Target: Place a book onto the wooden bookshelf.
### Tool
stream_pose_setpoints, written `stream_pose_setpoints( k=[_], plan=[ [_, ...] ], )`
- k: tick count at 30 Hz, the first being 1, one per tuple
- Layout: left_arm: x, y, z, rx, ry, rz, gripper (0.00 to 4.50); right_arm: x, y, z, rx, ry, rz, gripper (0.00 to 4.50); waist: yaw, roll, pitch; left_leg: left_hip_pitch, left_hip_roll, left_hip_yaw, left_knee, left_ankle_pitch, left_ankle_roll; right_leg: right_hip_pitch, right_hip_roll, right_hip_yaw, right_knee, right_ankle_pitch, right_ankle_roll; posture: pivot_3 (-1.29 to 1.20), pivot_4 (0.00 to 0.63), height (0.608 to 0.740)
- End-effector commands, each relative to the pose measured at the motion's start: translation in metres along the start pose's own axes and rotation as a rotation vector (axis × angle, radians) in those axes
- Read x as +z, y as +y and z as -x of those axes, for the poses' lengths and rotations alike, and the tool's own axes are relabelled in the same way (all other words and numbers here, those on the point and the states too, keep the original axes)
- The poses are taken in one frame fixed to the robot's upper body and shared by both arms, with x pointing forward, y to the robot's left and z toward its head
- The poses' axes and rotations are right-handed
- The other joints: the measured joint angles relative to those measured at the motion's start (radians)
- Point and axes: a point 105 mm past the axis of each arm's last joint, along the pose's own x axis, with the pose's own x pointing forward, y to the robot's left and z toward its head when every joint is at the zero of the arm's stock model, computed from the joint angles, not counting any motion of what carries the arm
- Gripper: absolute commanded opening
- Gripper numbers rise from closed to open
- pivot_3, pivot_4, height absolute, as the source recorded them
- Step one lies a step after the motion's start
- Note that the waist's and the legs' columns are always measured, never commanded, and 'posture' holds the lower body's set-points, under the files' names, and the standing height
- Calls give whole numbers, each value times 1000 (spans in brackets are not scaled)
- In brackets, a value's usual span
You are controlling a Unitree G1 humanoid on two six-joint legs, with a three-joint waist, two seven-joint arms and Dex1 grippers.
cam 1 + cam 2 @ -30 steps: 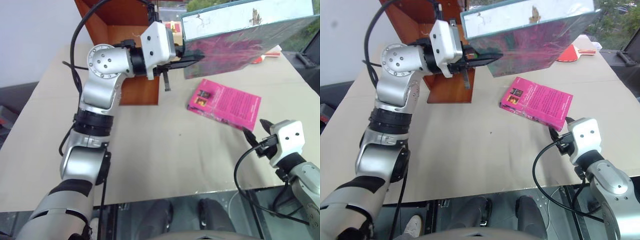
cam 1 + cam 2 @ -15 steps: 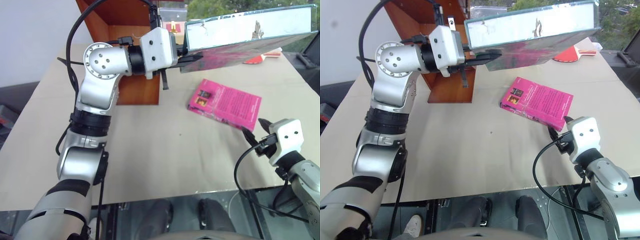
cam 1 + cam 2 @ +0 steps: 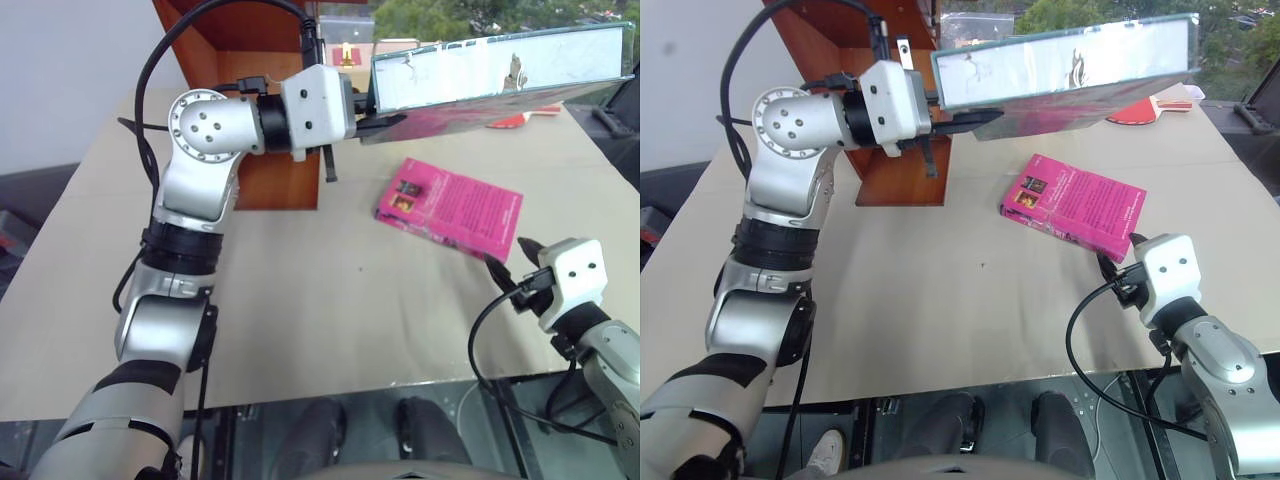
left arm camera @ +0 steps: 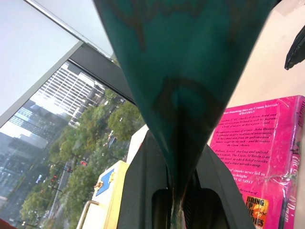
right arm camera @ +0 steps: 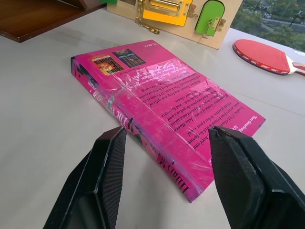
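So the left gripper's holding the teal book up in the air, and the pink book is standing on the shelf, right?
Not quite. The left gripper does hold the teal book up, but the pink book lies flat on the table, as the left eye view shows.

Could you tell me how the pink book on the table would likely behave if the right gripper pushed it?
The pink book lies flat on the table, so it would probably slide, not tip. Its glossy wrapped cover looks slippery. The right gripper stands open before it.

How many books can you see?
2. The big teal book is up in the air, pinched by the left gripper beside the wooden bookshelf. The pink book lies flat on the table, just ahead of the right gripper. The shelf may hide more.
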Motion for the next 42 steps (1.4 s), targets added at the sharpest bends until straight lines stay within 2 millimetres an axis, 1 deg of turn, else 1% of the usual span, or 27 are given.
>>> stream_pose_setpoints(
  k=[1, 16, 36, 42],
  plan=[
    [8, 6, 0, 28, -27, -39, 71, 11, -3, 4, -22, -48, 23, 2812, 0, 0, 0, 0, 0, 0, 0, 0, 0, 0, 0, 0, 0, 0, 0, 0, 150, 740],
    [4, 2, -2, 13, -26, -31, 71, 11, -4, 9, -40, -39, 17, 2812, 0, 0, 0, 1, 0, 0, 1, 0, 0, 0, 0, 0, 2, 0, 0, 0, 150, 740],
    [2, 4, -3, 17, -9, -26, 71, 10, -5, 10, -48, -31, 15, 2812, 0, 0, 0, 1, 0, 1, 1, 0, 0, 0, 0, 1, 3, 0, 0, 0, 150, 740],
    [1, 8, -4, 32, 2, -21, 71, 11, -5, 9, -50, -32, 17, 2812, 0, 0, 0, 1, 0, 1, 1, 0, 0, 0, 0, 1, 3, 0, 0, 0, 150, 740]
  ],
)
